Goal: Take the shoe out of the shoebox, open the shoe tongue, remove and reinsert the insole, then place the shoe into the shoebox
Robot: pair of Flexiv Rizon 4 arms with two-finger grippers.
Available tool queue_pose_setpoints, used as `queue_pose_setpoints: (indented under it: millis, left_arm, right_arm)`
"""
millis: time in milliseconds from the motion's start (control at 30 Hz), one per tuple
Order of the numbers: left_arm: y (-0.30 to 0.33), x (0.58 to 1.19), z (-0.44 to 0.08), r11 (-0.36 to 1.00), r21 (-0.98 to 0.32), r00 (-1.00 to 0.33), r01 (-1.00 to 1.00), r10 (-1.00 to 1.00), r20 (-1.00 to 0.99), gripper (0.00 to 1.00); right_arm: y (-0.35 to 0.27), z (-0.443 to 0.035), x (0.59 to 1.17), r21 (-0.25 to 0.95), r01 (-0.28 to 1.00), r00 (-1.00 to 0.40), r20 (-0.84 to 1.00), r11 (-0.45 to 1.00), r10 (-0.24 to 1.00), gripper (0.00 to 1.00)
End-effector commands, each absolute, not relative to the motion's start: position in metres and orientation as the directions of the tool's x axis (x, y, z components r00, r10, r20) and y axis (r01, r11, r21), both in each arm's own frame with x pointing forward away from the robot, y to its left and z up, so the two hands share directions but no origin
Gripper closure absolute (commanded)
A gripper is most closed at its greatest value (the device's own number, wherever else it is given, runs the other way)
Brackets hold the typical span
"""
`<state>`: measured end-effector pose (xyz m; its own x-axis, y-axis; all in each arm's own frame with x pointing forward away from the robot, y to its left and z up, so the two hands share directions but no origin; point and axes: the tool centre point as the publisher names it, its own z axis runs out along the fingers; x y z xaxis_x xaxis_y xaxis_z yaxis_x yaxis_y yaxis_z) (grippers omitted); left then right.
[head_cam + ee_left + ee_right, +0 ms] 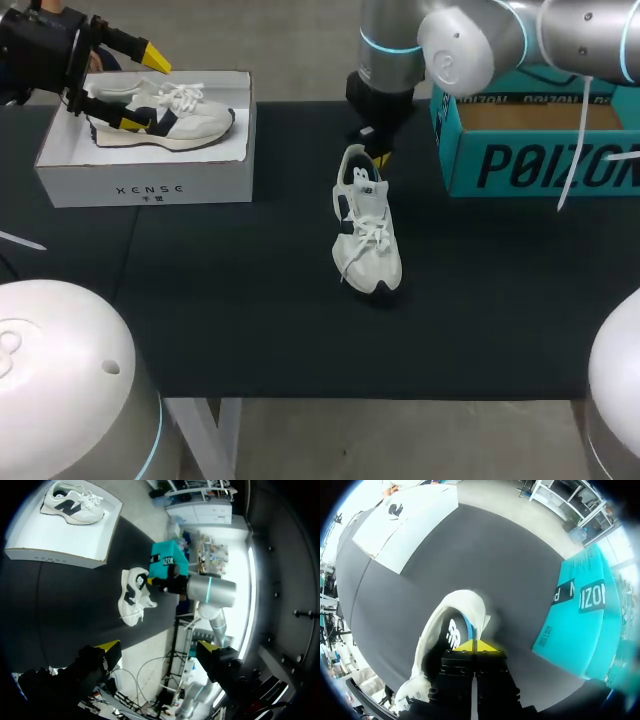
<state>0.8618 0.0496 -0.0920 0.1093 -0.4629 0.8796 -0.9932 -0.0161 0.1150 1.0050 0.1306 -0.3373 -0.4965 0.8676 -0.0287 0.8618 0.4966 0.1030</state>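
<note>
A white sneaker (367,235) stands on the dark mat mid-table, toe toward me. My right gripper (378,158) is shut, its yellow tips pressed together at the sneaker's heel rim (477,646); whether they pinch the rim I cannot tell. In the right wrist view the sneaker (450,630) lies just ahead of the tips. A second white and navy sneaker (165,115) lies on its side in the white shoebox (150,180) at the far left. My left gripper (145,90) hangs open over that box, holding nothing. From the left wrist both sneakers (72,505) (135,595) show far below its open fingers (157,650).
A teal box (540,160) stands at the far right, close beside my right arm. The black mat covers the table between the two boxes. White arm bases fill the near corners.
</note>
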Motion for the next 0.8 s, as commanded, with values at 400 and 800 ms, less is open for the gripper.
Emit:
queue_pose_setpoints:
  millis: [400,800]
  left_arm:
    - [0.049,0.862,-0.092,-0.015,0.116,0.110,-0.993,-0.465,0.878,0.00]
    - [0.049,0.862,-0.092,-0.015,0.116,0.110,-0.993,-0.465,0.878,0.00]
  right_arm:
    - [0.139,-0.343,1.006,0.081,0.846,-0.525,-0.045,0.527,0.850,1.00]
    - [0.136,-0.344,1.006,0.083,0.850,-0.516,-0.066,0.520,0.854,1.00]
